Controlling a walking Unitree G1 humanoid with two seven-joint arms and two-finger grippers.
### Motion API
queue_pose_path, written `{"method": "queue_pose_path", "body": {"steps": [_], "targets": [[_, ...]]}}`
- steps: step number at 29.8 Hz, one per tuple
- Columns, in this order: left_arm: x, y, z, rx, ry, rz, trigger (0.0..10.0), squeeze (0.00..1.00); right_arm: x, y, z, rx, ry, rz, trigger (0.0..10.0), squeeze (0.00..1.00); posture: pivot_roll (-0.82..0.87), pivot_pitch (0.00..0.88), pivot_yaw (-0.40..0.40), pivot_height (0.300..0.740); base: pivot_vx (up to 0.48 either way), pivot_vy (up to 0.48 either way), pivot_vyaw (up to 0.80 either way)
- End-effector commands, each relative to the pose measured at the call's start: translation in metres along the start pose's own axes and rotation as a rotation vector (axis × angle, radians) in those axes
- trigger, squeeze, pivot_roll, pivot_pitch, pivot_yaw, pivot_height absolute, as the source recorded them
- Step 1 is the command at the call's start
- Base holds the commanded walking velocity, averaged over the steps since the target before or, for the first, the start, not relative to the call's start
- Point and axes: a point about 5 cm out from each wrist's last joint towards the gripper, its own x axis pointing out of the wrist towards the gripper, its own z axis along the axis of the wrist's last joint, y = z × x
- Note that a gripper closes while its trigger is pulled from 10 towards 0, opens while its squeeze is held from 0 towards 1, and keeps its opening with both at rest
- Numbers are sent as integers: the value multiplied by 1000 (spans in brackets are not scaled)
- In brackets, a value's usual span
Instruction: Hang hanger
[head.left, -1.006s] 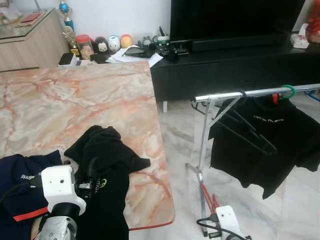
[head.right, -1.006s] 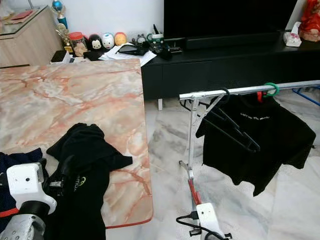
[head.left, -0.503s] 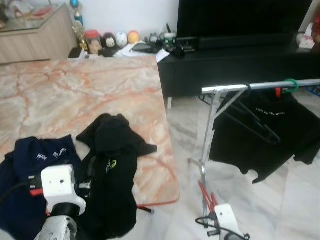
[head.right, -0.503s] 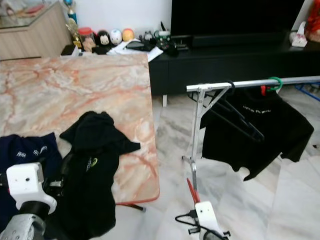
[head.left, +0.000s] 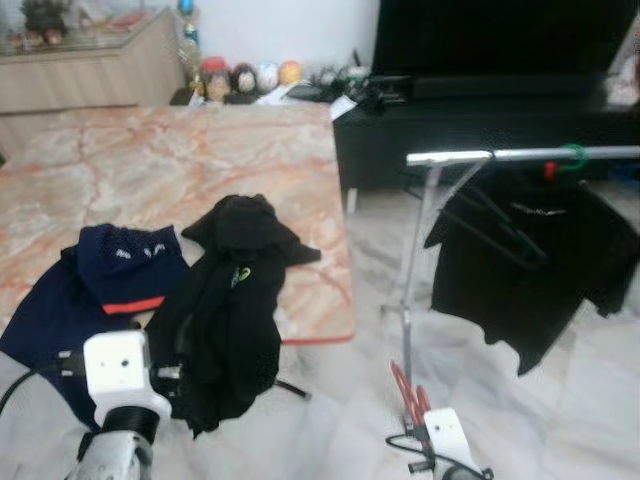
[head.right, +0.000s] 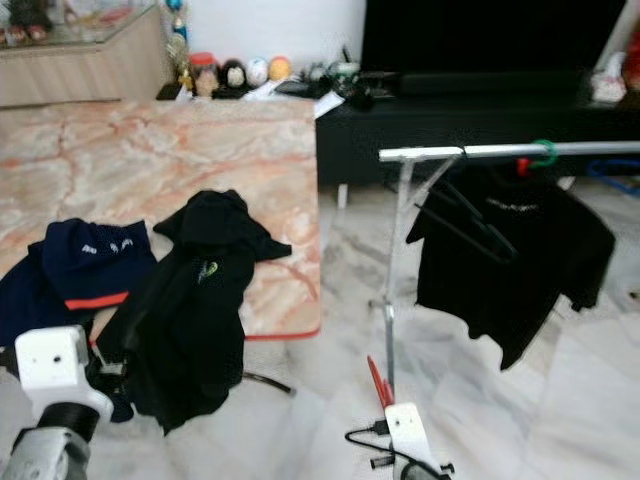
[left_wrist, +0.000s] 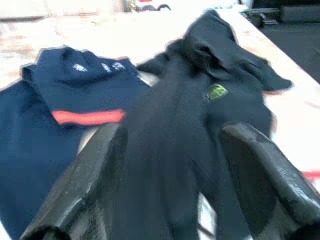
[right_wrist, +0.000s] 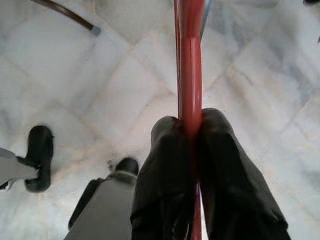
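Carrying is the step in hand: a red hanger (right_wrist: 190, 60) is pinched between the closed fingers of the right end effector (right_wrist: 192, 150), low beside the rack (head.left: 520, 155). The left end effector (left_wrist: 172, 165) is held open and empty. Next, the hanger must be lifted and hooked over the rail.

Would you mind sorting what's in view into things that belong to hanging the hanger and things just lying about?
Belongs to the job:
- red hanger, clamped in the right gripper
- silver clothes rail

Just lying about:
- navy and black garments on the marble table
- black T-shirt already hung
- TV cabinet
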Motion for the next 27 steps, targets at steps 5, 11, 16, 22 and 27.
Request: {"method": "queue_pose_path", "body": {"steps": [5, 11, 16, 22, 27], "targets": [[0, 1, 1, 17, -1, -2, 10000, 0, 0, 0, 0, 1, -3, 2, 10000, 0, 52, 18, 23, 740, -264, 0, 0], [0, 5, -5, 28, 24, 23, 10000, 0, 0, 0, 0, -2, -3, 3, 10000, 0, 51, 19, 22, 740, -258, 0, 0], [-1, 10, -13, 17, 51, 48, 10000, 0, 0, 1, 0, -3, -2, 5, 10000, 0, 51, 19, 22, 740, -255, 0, 0], [-6, 23, -34, 50, 133, 99, 10000, 0, 0, 1, 0, -4, -2, 6, 10000, 0, 51, 17, 22, 740, -85, 0, 0], [-1, 40, -96, 77, 390, 98, 10000, 0, 0, 3, 1, 0, -2, 12, 10000, 0, 46, 4, 30, 740, 0, 0, 0]]}}
